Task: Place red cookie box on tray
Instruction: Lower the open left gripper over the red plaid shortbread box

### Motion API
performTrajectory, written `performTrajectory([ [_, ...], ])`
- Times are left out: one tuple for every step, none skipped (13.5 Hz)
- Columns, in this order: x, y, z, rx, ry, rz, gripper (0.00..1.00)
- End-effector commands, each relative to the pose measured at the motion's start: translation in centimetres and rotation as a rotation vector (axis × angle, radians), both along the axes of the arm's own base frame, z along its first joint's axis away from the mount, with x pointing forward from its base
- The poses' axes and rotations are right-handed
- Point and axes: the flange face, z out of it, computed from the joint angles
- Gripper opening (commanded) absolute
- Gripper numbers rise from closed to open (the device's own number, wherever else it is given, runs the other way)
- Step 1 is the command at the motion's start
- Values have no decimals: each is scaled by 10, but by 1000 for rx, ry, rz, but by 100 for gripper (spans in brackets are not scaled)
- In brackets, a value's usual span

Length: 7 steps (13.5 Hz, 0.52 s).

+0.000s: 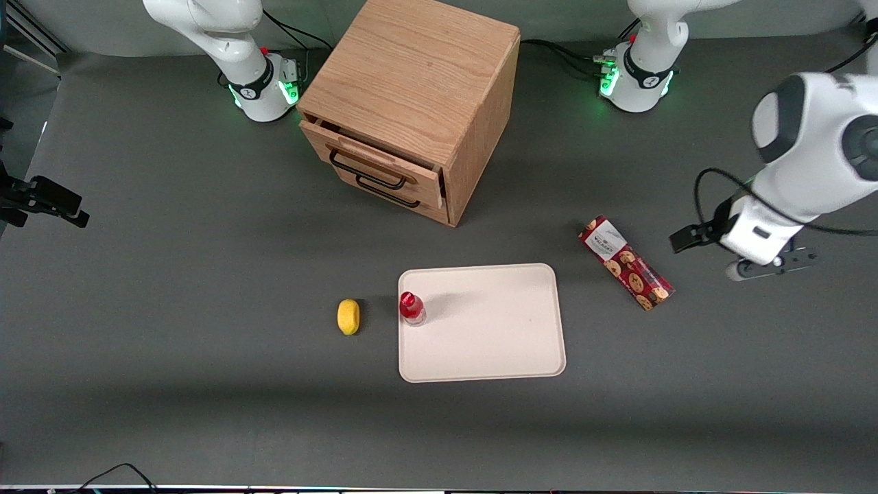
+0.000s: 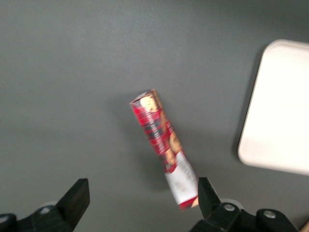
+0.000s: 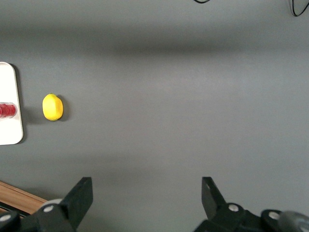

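The red cookie box (image 1: 625, 263) lies flat on the grey table, beside the tray toward the working arm's end, slanted, with its white label end farther from the front camera. The cream-white tray (image 1: 494, 329) lies near the table's middle. My left gripper (image 1: 772, 266) hovers above the table beside the box, farther toward the working arm's end, and touches nothing. In the left wrist view the gripper (image 2: 142, 193) is open and empty, the box (image 2: 161, 145) lies below it with its label end close to one fingertip (image 2: 205, 186), and the tray's rim (image 2: 280, 106) shows beside the box.
A small red-capped bottle (image 1: 411, 308) stands on the tray by its edge toward the parked arm's end. A yellow lemon (image 1: 348, 316) lies on the table beside that edge. A wooden drawer cabinet (image 1: 411, 103) stands farther from the front camera, its top drawer slightly open.
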Motion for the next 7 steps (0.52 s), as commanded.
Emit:
performTrajectory([
  [-14, -16, -58, -18, -34, 167, 100],
  [-18, -16, -79, -25, -45, 212, 100],
  [-23, -19, -97, -33, -55, 237, 100],
  [-26, -22, -119, -45, -60, 282, 100],
  [-30, -29, -138, -57, -70, 311, 100],
  [-33, -32, -155, -65, -70, 322, 100],
  [-35, -33, -166, -71, -69, 324, 100],
])
